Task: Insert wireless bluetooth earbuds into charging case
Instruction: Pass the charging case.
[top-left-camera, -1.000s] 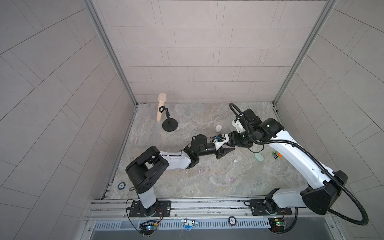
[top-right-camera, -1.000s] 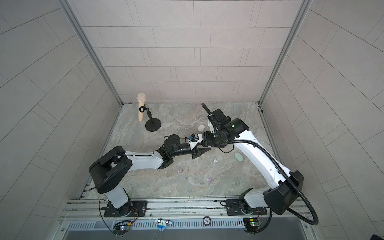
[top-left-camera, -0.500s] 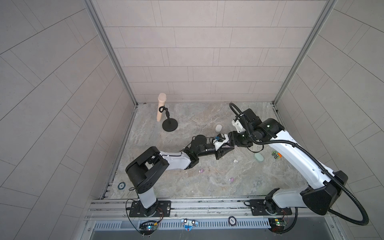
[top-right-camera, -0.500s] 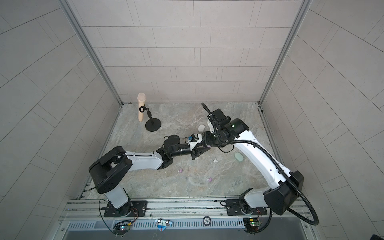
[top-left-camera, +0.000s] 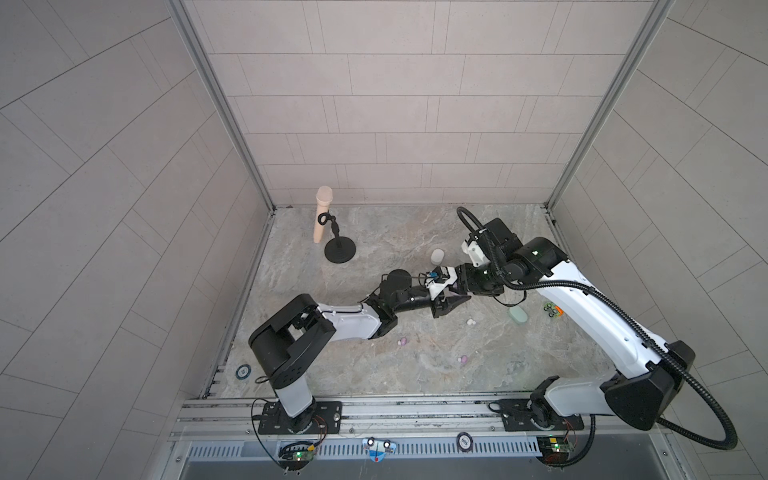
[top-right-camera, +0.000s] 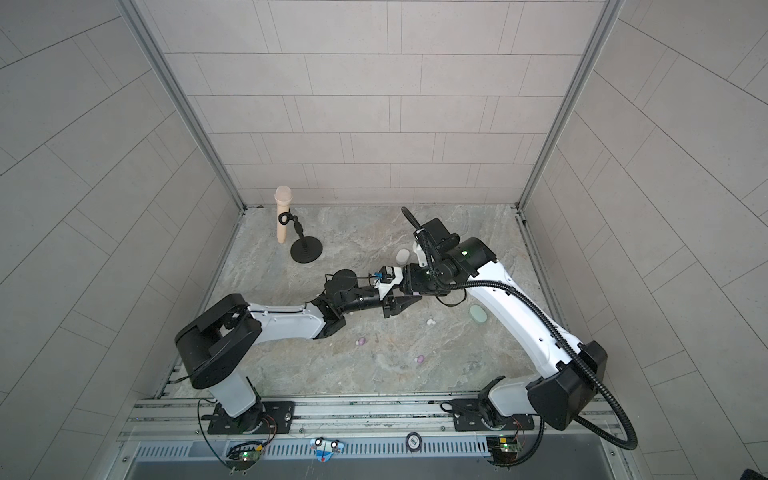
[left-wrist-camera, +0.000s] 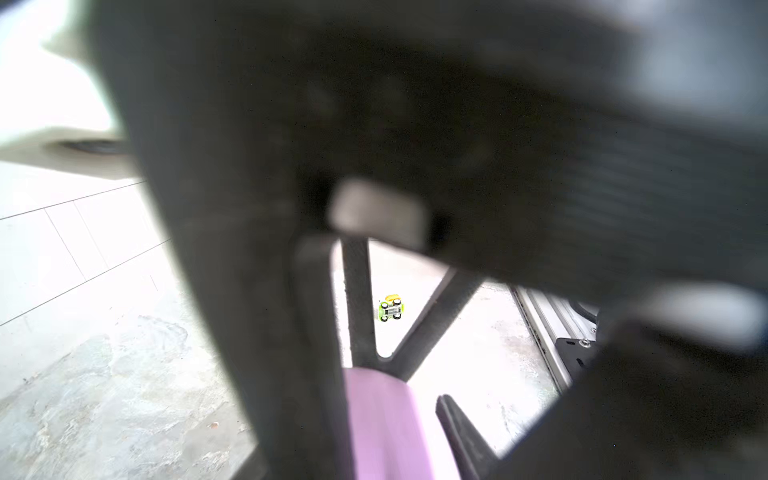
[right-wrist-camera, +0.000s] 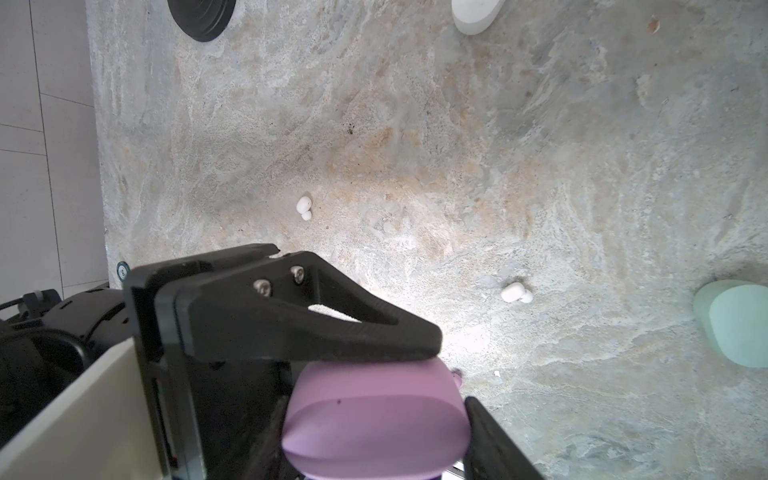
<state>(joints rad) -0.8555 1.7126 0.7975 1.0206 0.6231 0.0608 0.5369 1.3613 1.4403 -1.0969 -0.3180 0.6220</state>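
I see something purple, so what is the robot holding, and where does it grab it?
The right gripper holds the lilac case by its opposite sides. One finger of the left gripper lies against it; whether that one grips cannot be told.

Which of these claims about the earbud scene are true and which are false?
1. The right pincer holds the lilac case. True.
2. Both lilac earbuds sit inside that case. False: they lie loose on the table.
3. The mint green case rests on the table near the toy car. True.
4. The microphone lies flat. False: it hangs nearly upright, clipped to its stand.
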